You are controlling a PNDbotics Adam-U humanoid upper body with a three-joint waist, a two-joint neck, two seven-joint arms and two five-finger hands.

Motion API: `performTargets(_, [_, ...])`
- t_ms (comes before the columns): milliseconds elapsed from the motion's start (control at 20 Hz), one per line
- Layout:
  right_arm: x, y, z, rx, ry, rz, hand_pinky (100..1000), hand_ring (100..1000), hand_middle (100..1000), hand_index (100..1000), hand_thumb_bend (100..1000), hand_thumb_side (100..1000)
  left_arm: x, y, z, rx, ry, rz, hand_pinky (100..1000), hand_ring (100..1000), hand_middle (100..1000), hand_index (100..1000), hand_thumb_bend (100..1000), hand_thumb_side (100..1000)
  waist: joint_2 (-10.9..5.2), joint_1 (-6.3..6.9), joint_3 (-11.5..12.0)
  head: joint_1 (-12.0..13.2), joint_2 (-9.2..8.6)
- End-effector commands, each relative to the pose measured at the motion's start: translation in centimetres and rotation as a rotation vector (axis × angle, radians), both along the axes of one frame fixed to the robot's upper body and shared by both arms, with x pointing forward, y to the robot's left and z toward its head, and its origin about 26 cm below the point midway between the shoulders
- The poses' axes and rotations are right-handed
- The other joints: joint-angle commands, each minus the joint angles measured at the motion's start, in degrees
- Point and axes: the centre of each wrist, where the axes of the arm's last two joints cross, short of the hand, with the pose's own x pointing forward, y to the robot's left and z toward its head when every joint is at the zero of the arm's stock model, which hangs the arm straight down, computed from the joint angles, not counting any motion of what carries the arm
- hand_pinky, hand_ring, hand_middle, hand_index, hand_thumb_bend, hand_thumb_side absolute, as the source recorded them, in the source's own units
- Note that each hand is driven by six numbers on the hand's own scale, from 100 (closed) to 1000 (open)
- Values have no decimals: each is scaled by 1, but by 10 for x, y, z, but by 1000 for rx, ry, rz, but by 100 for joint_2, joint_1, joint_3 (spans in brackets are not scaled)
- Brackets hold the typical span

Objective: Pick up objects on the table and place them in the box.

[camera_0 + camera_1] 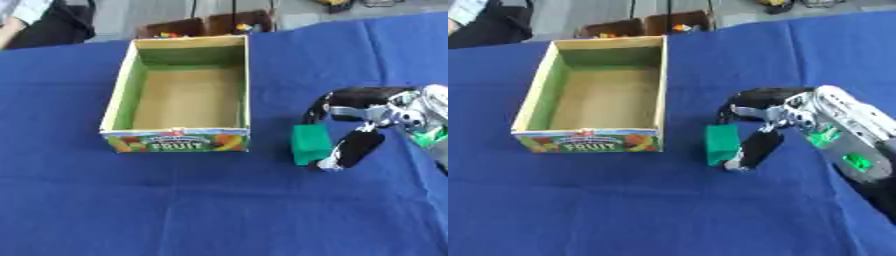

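Cloth is seen first: a deep blue fabric is spread over the surface (201, 210), smooth in the near part, with faint straight fold creases running across and along it.

On the right side, a small green block (310, 144) is found standing on the cloth, boxy and matte, with flat faces and squared edges. It is not yet gripped by the right robot hand (773, 120), which comes in from the right edge: curved black fingers (754, 97) are arched over and behind the block, and a stubby black thumb with a pale tip is held close to its right face. The block is not yet pinched between thumb and fingers. Behind the digits, shiny silver metal plates and joints are shown, with green marks on the wrist housing. The left robot hand is not seen in either view.

Just to the left of the block, apart from it, an open cardboard box (120, 90) is set. It is rectangular, with thin pale rims, green inner walls and a plain brown floor. A printed fruit picture with the word FRUIT is carried on its near outer wall.
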Motion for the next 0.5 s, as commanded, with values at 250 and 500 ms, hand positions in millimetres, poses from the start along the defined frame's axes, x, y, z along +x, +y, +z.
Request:
performTargets(250, [2,-1,3,8,-72,-29,764,798,682,797,416,429,-3,-1,8,8,-26,-8,849,985,973,1000,100,1000,-83,-11,1,-6,-85])
performTargets(500, [6,-2,-1,21,-105,-57,741,769,631,747,379,334,-3,-1,9,4,-26,-9,849,984,974,1000,100,1000,-72,-3,14,-15,-91])
